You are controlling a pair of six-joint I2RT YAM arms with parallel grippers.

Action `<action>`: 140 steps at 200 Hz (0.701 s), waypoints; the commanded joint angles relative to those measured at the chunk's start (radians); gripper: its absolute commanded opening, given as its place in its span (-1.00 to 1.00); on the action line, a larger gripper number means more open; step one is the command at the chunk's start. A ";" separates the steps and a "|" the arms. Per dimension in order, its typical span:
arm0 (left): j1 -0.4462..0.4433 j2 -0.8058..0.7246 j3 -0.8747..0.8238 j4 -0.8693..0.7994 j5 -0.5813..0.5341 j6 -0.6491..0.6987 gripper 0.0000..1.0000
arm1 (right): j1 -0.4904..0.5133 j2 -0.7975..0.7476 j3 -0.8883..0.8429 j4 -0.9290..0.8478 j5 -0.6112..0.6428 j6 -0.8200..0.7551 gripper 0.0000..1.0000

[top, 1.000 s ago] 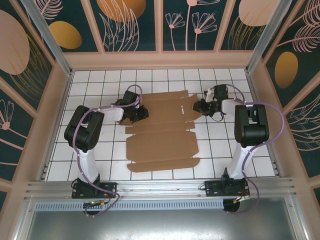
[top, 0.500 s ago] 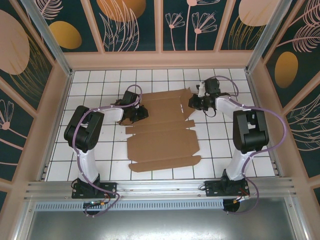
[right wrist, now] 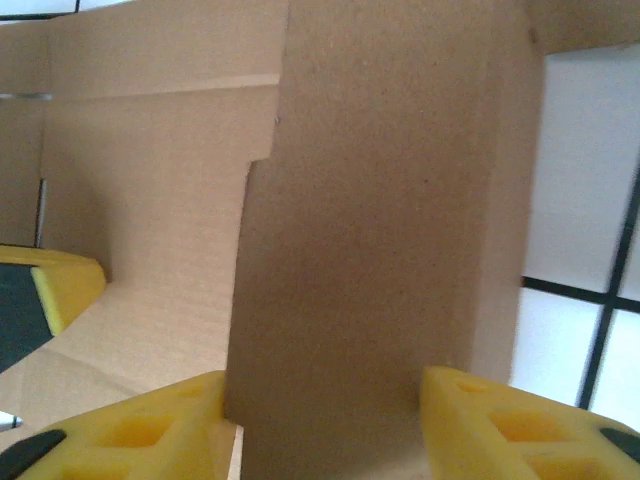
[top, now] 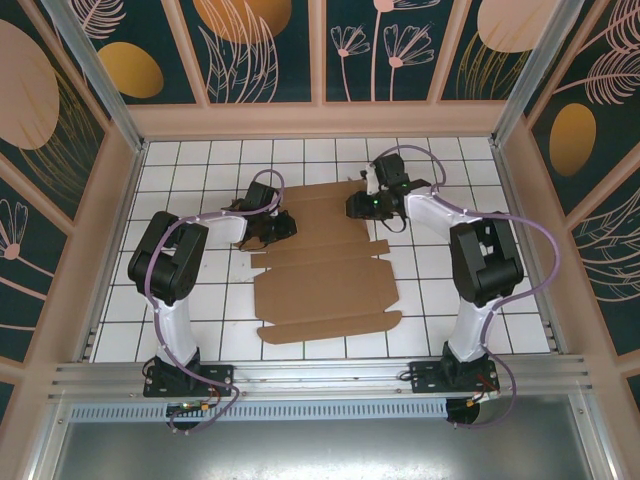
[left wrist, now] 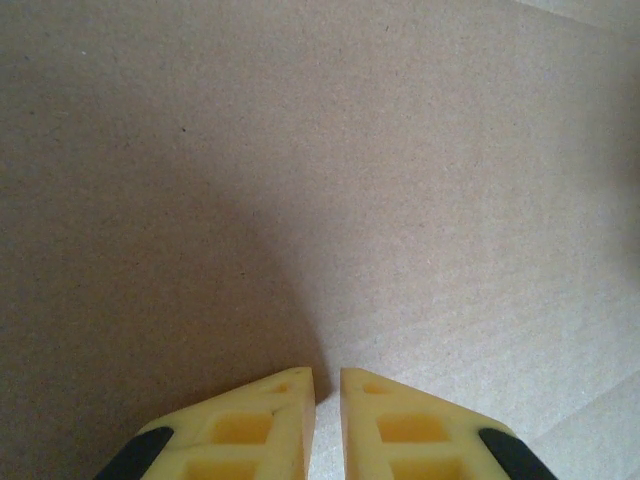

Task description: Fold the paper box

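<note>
Left gripper, pinched shut, pins the paper box flat so the open right gripper can stand that flap up.

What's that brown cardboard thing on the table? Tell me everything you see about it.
The paper box is a plain brown cardboard cut-out with crease lines, flaps and small side tabs. It lies mostly flat on the white tiled table between the two arms. The left gripper, nearly shut, rests against its far left edge. At its far right a flap stands raised between the open fingers of the right gripper.
</note>
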 commanded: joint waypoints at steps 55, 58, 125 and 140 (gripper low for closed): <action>0.001 0.011 -0.041 -0.072 -0.029 0.000 -0.67 | 0.001 0.025 0.030 -0.038 -0.009 0.016 0.35; 0.001 0.011 -0.041 -0.072 -0.029 0.000 -0.67 | -0.003 0.021 0.024 -0.033 -0.012 0.016 0.36; 0.001 0.013 -0.038 -0.073 -0.032 0.002 -0.67 | -0.138 -0.056 -0.086 0.100 -0.187 0.067 -0.07; 0.001 0.016 -0.037 -0.073 -0.032 0.001 -0.67 | -0.187 -0.057 -0.118 0.140 -0.250 0.102 -0.25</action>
